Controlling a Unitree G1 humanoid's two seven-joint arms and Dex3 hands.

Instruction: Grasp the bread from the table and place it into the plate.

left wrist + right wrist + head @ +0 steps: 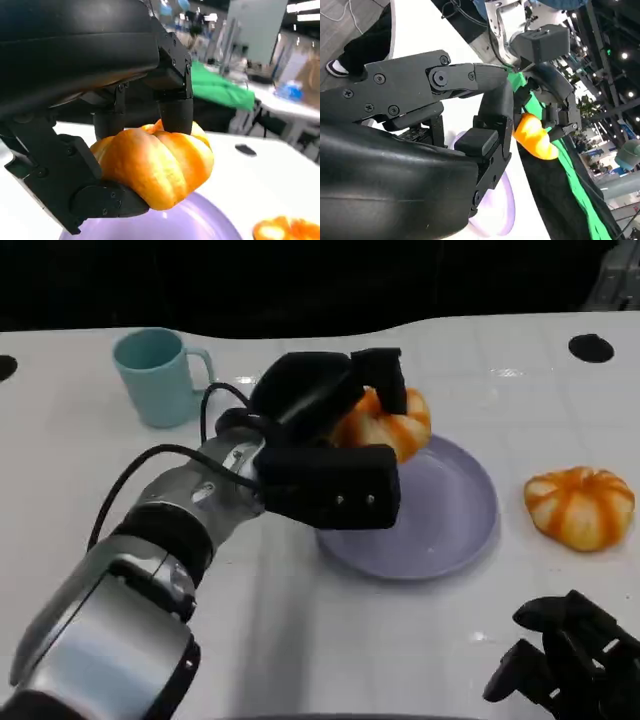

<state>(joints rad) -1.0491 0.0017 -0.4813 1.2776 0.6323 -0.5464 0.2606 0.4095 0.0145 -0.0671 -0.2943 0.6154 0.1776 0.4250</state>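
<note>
Bread [392, 428]: being held in the left hand [325, 445], hanging over the far left rim of the plate [440, 530], not yet resting on it. Judging it light, soft and easily dented; glazed crust probably a little slippery. Best taken across the rounded flanks with a gentle wrap, avoiding a squeeze on the ridged top.

Left hand: closed around the bread, fingers [176, 107] pressing on the far side of the loaf and the thumb side cradling it from below.

Plate: lying at mid-table, lavender, shallow, nothing sitting in it.

Second bread [580, 506]: lying on the table to the right of the plate, apart from its rim.

Right hand [560, 655]: idling low at the near right, fingers curling inward and holding nothing.

Cup [158, 375]: standing upright at the far left, well apart from the plate.

Differences between views:
- Head view: giving the layout, namely plate, cup, second bread and both hands.
- Left wrist view: showing the contact points on the bread [155, 167] and the plate [200, 222] directly beneath it, hidden from above by the hand's shell.
- Right wrist view: showing the bread [535, 136] from the side, clamped in the left hand [555, 107], raised above the plate [500, 210].
</note>
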